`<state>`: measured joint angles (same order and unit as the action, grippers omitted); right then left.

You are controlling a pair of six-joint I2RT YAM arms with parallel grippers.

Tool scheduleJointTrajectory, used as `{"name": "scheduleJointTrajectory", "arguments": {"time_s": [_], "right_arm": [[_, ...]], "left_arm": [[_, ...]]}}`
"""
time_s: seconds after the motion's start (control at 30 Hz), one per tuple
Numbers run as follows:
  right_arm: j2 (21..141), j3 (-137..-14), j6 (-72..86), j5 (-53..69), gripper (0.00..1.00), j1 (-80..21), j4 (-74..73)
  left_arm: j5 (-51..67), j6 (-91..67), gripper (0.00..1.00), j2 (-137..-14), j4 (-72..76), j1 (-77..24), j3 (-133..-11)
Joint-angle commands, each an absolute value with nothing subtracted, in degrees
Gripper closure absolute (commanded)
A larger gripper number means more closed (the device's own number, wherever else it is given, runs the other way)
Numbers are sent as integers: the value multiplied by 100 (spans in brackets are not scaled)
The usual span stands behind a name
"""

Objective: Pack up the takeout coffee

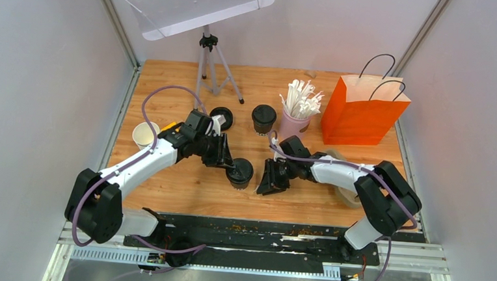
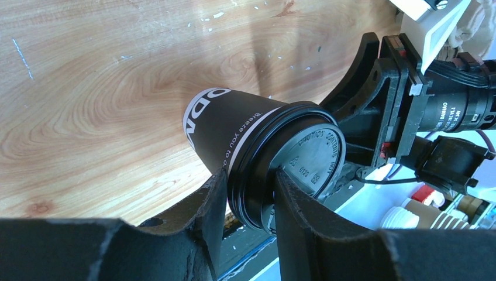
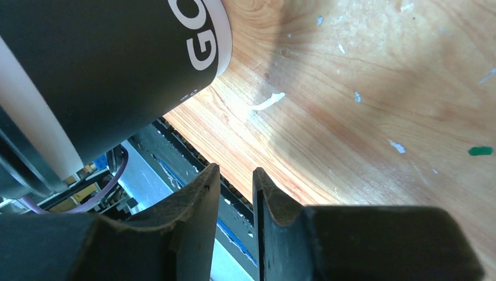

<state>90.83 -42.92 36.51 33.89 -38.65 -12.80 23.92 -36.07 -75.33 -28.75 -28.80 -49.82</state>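
A black-sleeved takeout coffee cup (image 1: pixel 239 172) with white lettering and a black lid (image 2: pixel 304 158) is at the table's front middle. My left gripper (image 2: pixel 250 187) is shut on the rim of that lid, one finger outside the rim and one on the lid's top. Whether the cup's base rests on the wood I cannot tell. My right gripper (image 1: pixel 271 180) hangs just right of the cup, its jaws a narrow gap apart with nothing between them; in the right wrist view the cup wall (image 3: pixel 105 70) is up and left of the fingers (image 3: pixel 205 193). A second lidded cup (image 1: pixel 263 117) stands farther back.
An orange paper bag (image 1: pixel 362 111) stands at the back right beside a pink cup of white straws (image 1: pixel 294 120). An open pale cup (image 1: pixel 144 134) is at the left, and a round black lid (image 1: pixel 221 118) behind my left wrist. A tripod (image 1: pixel 206 66) stands at the back. A brown pulp tray (image 1: pixel 348 197) lies partly under my right arm.
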Motion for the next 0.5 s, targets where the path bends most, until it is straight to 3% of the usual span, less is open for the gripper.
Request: {"name": "scheduleJointTrajectory", "arguments": {"time_s": [0.0, 0.23, 0.47], "right_arm": [[8763, -4795, 3187, 3091, 70, -3844, -1602], [8198, -5668, 2979, 2712, 56, -3851, -2611], [7975, -6566, 2778, 2191, 31, -4039, -3330]], "left_arm": [[2155, -3498, 59, -7547, -3182, -2909, -4812], [2727, -3878, 47, -7487, -2828, -2909, -5203], [2514, -3698, 32, -7362, -3257, -2909, -5987]]}}
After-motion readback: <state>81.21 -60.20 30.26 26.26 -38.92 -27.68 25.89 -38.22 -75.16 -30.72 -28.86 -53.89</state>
